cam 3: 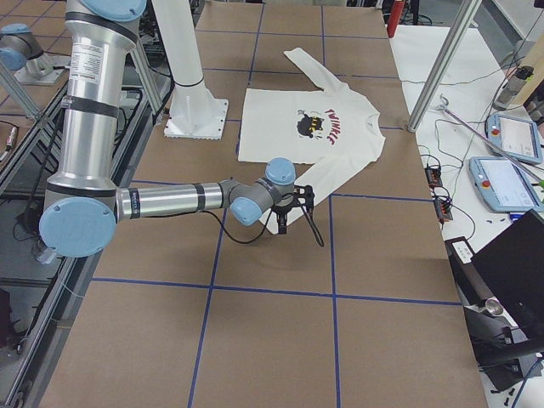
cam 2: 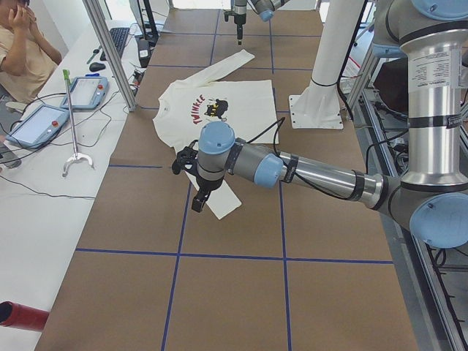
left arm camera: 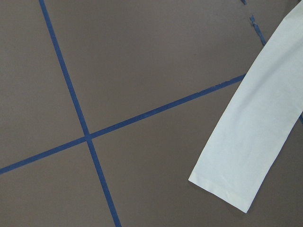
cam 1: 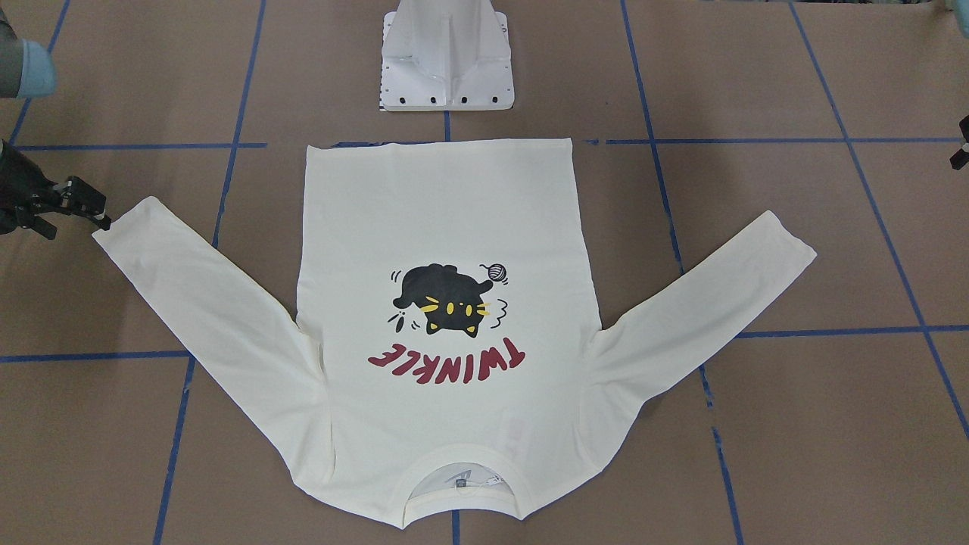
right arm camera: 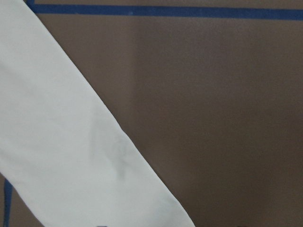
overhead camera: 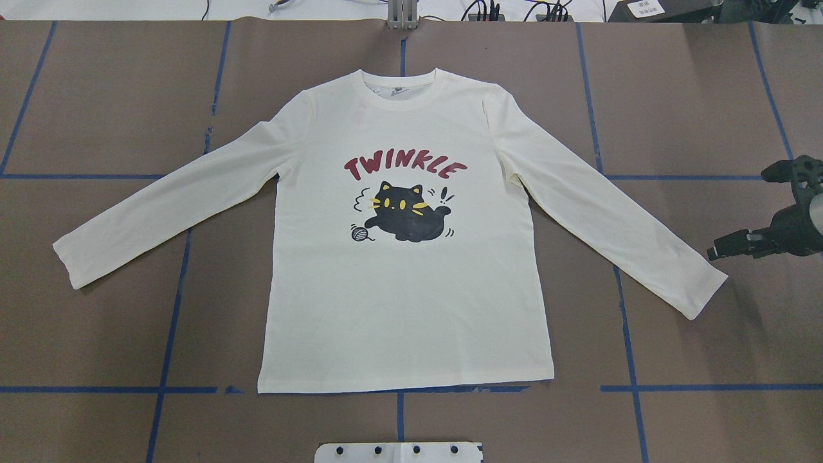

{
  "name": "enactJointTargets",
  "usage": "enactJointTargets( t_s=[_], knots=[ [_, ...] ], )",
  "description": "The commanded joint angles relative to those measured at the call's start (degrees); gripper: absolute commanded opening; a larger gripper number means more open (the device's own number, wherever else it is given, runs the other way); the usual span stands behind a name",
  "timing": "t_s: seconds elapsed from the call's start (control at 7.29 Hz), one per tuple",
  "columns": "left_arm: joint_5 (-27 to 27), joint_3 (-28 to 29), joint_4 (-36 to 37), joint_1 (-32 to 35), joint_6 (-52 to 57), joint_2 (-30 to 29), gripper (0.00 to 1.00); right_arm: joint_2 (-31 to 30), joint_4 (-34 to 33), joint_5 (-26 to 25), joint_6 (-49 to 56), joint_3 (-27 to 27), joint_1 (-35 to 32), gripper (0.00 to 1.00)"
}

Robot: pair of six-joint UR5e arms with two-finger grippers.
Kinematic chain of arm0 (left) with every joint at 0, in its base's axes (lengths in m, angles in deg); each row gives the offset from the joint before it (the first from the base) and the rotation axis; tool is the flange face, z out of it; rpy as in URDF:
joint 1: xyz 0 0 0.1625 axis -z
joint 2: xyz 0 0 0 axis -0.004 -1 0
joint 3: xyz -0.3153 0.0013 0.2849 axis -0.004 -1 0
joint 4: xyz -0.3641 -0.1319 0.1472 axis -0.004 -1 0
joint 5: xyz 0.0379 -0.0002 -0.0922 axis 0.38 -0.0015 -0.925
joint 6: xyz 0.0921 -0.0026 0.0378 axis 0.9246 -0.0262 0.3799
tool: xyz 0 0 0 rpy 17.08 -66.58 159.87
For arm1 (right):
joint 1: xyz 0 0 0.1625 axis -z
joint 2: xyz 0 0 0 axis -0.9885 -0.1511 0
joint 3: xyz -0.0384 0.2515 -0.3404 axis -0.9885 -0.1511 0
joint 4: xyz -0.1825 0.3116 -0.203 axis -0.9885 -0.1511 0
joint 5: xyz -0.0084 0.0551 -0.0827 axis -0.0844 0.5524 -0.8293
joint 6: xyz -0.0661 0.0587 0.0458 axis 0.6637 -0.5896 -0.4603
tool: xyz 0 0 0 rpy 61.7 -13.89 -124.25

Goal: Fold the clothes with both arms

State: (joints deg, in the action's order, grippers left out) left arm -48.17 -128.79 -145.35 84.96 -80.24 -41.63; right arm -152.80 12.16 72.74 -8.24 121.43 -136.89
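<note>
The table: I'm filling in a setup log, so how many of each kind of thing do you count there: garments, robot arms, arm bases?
T-shirt: 1
Robot arms: 2, the left arm and the right arm
White pedestal base: 1
Total: 4

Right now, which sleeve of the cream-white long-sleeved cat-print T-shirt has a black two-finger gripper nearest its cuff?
The sleeve on the robot's right: the right gripper sits just off its cuff, while the left gripper is well clear of the other sleeve.
</note>
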Motion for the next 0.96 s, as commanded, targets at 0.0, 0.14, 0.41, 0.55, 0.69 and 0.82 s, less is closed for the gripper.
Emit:
enactJointTargets(
  t_s=[0.0,0.14,0.41,0.55,0.69,0.82],
  knots=[
    [-0.1,0.8,-2.6,0.1,-0.5,0.0,1.0,-0.1,1.7,-0.3,-1.5,-2.5,0.7,0.91],
    [-0.1,0.6,-2.6,0.1,-0.8,-0.1,1.0,0.4,1.7,-0.3,-3.6,-2.9,1.4,0.89],
    [-0.1,0.6,-2.6,0.1,-0.8,-0.1,1.0,0.5,1.8,-0.3,-4.6,-3.6,2.3,0.79],
    [-0.1,0.7,-2.6,0.1,-0.8,0.0,1.0,0.5,1.8,-0.3,-4.5,-3.7,2.5,0.72],
    [-0.1,0.6,-2.6,0.1,-0.8,0.0,1.0,0.5,1.7,-0.3,-4.5,-3.8,2.8,0.71],
    [-0.1,0.6,-2.6,0.1,-0.7,0.0,1.0,0.5,1.8,-0.2,-4.5,-3.8,3.4,0.72]
  ],
)
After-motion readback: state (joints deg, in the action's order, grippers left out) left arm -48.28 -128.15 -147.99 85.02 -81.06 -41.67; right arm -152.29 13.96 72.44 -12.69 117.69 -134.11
